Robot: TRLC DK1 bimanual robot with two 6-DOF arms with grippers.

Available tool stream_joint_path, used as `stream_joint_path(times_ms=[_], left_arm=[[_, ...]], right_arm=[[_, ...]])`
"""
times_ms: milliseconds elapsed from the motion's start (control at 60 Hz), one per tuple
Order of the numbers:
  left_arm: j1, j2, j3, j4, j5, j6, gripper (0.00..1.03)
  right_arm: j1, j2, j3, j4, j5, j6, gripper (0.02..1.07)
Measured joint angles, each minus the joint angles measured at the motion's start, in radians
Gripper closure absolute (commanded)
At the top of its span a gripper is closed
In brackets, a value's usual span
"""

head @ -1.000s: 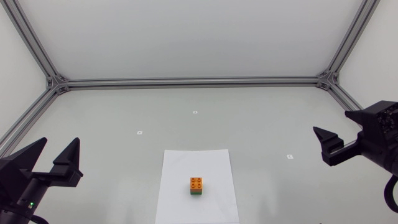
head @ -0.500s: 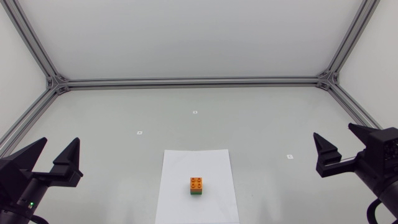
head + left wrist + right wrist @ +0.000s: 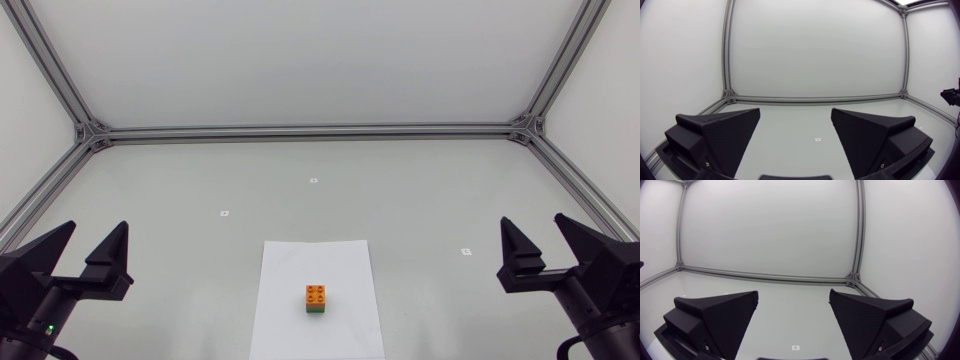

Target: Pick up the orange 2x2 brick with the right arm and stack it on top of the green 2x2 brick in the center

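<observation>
Two matte black grippers sit nearest, at the table's near corners: left gripper (image 3: 97,235) with fingers spread wide and nothing between them; right gripper (image 3: 532,222) likewise released and holding nothing, well apart from the bricks. One white paper sheet (image 3: 290,270) lies flat on the grey table (image 3: 400,190), between the two grippers, near the front edge. One orange 2x2 brick (image 3: 316,293), studs up, sits squarely on top of one green 2x2 brick (image 3: 316,310), only the green brick's front face showing beneath it; the stack stands on the sheet's near half, touched by neither gripper. Three small white markers lie farther back on the table: one right of the sheet (image 3: 465,251), one left (image 3: 225,213), one farthest, near the middle (image 3: 313,181).
</observation>
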Motion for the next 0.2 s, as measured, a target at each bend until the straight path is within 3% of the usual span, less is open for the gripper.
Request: stream_joint_path(times_ms=[200], left_arm=[[0.0, 0.0, 0.0, 0.0, 0.0, 0.0, 0.04]], right_arm=[[0.0, -0.009, 0.0, 0.002, 0.006, 0.018, 0.06]])
